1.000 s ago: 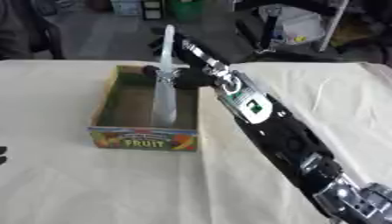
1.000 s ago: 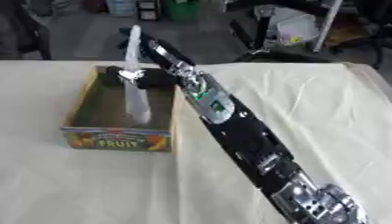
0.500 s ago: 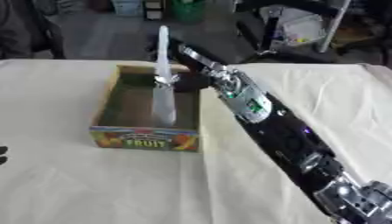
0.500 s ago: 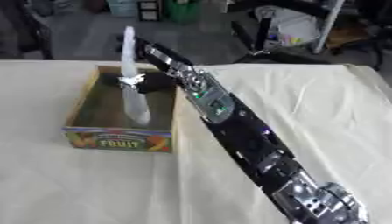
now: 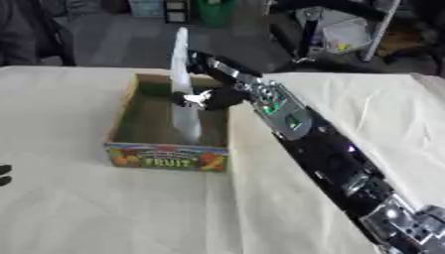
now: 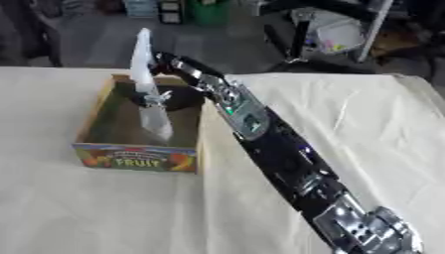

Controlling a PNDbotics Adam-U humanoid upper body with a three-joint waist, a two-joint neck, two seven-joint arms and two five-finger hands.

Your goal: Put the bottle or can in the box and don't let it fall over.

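A tall, slim, pale clear bottle (image 5: 181,74) stands nearly upright inside the cardboard fruit box (image 5: 165,156), its base near the box floor and its top well above the rim. My right hand (image 5: 213,98) reaches over the box's right wall from the long black arm and is open beside the bottle at about mid-height. A dark bit of my left hand (image 5: 4,173) shows at the left edge, far from the box.
The box sits on a cream tablecloth (image 5: 104,213) with open cloth in front and to the left. My right arm (image 6: 278,149) crosses the cloth diagonally on the right. Chairs and clutter stand beyond the table's far edge.
My right hand has sunk slightly lower over the box. The bottle remains upright and the box has not moved.
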